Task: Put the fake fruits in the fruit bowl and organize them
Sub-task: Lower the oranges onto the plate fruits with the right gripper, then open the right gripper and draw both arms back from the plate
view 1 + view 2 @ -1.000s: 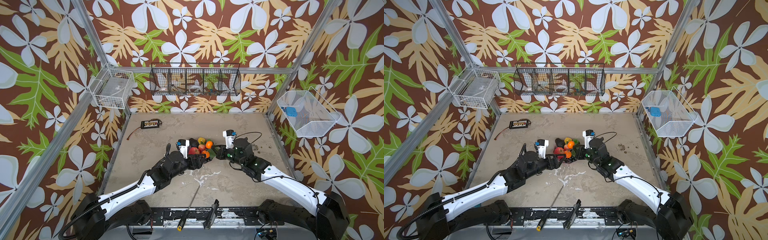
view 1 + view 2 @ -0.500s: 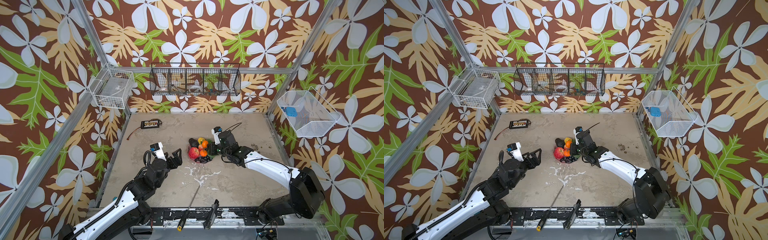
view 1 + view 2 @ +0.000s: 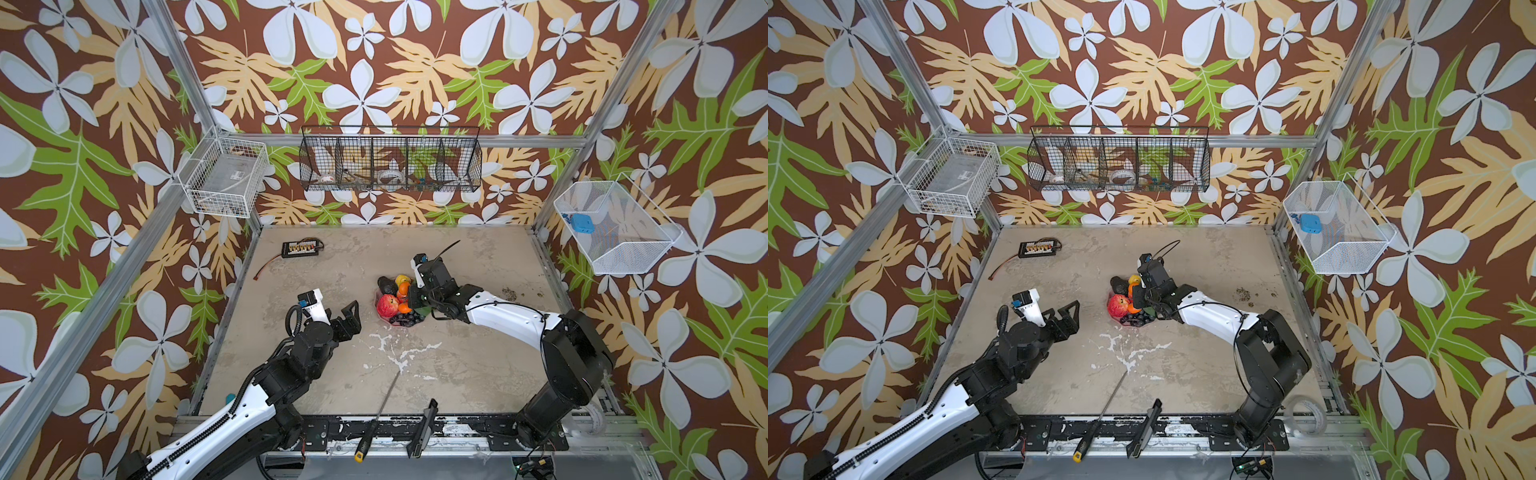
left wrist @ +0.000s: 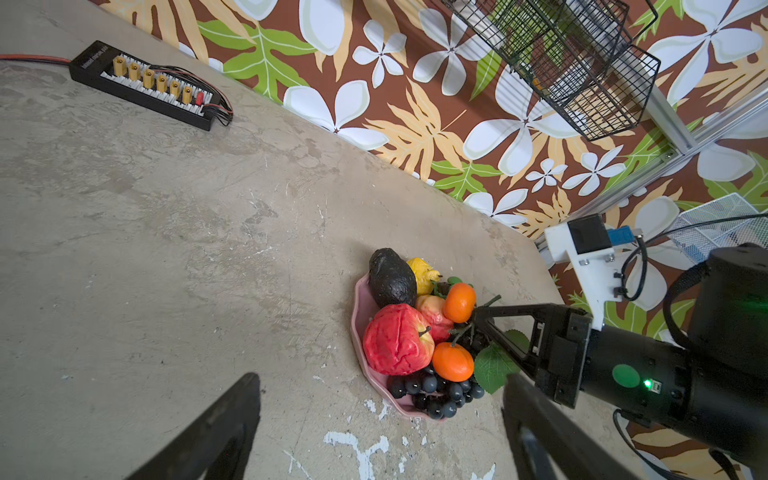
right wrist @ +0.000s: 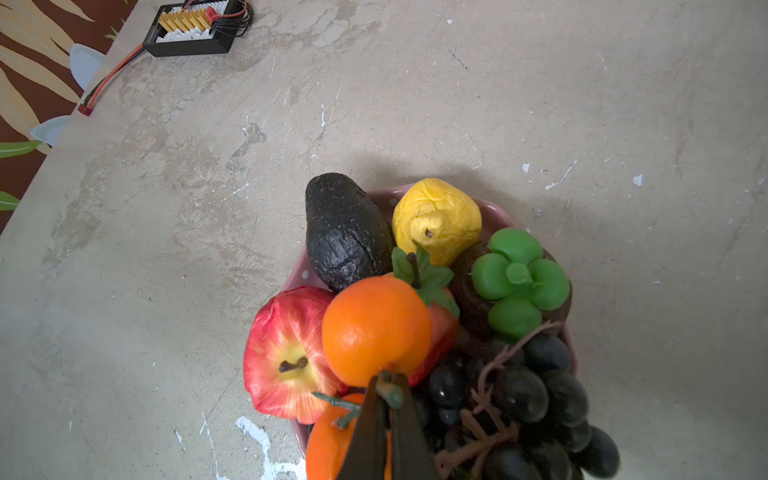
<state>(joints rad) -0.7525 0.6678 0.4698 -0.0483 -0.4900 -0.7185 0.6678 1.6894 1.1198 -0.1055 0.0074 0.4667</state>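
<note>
The black left gripper [image 3: 340, 319] hangs over bare table, jaws spread wide and holding nothing. The fruit bowl, a shallow pink dish with white dots [image 4: 358, 316], lies to its right at mid-table, well apart from it across open surface.

Every fake fruit in view is heaped in the dish:
- a crinkled red plastic apple [image 5: 286, 357] on the side facing the left arm
- a black pebbled avocado [image 5: 345, 232] and a yellow lemon [image 5: 436, 218] at the back
- a dark grape bunch [image 5: 519, 395] spilling over the front rim
- a lower orange [image 5: 328, 444] wedged between apple and grapes
- a brown piece with a green calyx [image 5: 519, 282] on the right
- the upper orange [image 5: 374, 328] perched on top of the heap

The right gripper [image 5: 387, 399] reaches in from the right, directly over the dish, so its arm is much the nearer. Its jaws are clenched. The olive stem stub of the upper orange looks nipped between their tips, pointing back along the fingers. That perch is rounded, so the orange may roll once let go.

The table [image 3: 457, 357] is mottled beige with white scuffs. A black connector board [image 3: 301, 248] lies at the back left, and a black wire basket [image 3: 390, 166] hangs on the floral-papered rear wall.
</note>
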